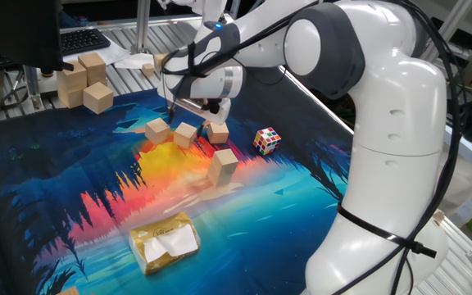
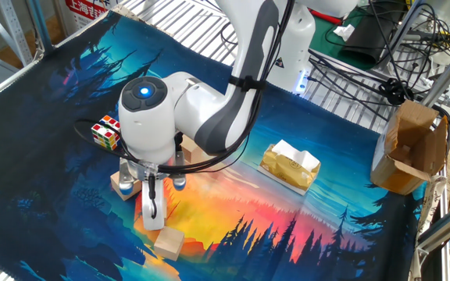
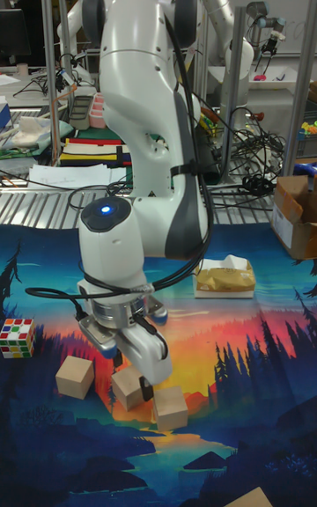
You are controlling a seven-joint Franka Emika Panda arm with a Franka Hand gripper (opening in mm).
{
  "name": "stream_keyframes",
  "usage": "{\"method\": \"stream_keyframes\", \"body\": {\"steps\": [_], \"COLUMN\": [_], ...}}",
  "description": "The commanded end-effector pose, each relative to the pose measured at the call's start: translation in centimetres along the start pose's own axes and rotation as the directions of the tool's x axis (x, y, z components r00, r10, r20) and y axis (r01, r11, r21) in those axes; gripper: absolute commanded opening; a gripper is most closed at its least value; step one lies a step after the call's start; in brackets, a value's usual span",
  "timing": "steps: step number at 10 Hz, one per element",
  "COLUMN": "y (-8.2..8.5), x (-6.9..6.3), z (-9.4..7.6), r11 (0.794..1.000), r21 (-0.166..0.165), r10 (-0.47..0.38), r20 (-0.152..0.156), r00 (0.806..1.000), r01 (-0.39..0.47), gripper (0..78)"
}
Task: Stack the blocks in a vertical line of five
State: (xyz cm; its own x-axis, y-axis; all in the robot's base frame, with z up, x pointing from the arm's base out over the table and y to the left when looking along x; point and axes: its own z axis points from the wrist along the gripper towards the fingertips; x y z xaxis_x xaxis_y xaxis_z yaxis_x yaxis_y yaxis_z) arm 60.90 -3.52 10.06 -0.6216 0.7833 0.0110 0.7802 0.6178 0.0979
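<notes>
Three tan blocks lie in a row on the painted mat: left block (image 1: pixel 157 129), middle block (image 1: pixel 186 134) and right block (image 1: pixel 218 131). In front of them stands a taller tan pile (image 1: pixel 224 164), seemingly one block on another, also seen behind the arm (image 2: pixel 192 148). My gripper (image 1: pixel 191 113) hangs low over the middle block (image 3: pixel 129 388) and is open. Its fingers straddle that block without closing on it. One finger (image 3: pixel 151 364) reaches down between the middle block and its neighbour (image 3: pixel 171 407). The block nearest the puzzle cube (image 2: pixel 125 186) sits just beside the hand.
A multicoloured puzzle cube (image 1: pixel 267 141) sits right of the row. A yellow wrapped packet (image 1: pixel 165 242) lies nearer the front. Larger pale wooden blocks (image 1: pixel 84 80) are piled at the back left by the mat's edge. A cardboard box (image 2: pixel 408 148) stands on the mat's edge.
</notes>
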Motion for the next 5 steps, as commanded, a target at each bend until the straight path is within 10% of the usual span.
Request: {"method": "stream_keyframes", "body": {"steps": [1, 5], "y": [-0.30, -1.04], "x": [-0.15, 0.02], "z": [0.15, 0.81], "r11": [1.000, 1.000], "r21": [-0.002, -0.008], "r10": [-0.007, -0.011], "r20": [0.005, 0.009], "r00": [1.000, 1.000], "r01": [0.007, 0.011], "gripper": [77.4, 77.4]}}
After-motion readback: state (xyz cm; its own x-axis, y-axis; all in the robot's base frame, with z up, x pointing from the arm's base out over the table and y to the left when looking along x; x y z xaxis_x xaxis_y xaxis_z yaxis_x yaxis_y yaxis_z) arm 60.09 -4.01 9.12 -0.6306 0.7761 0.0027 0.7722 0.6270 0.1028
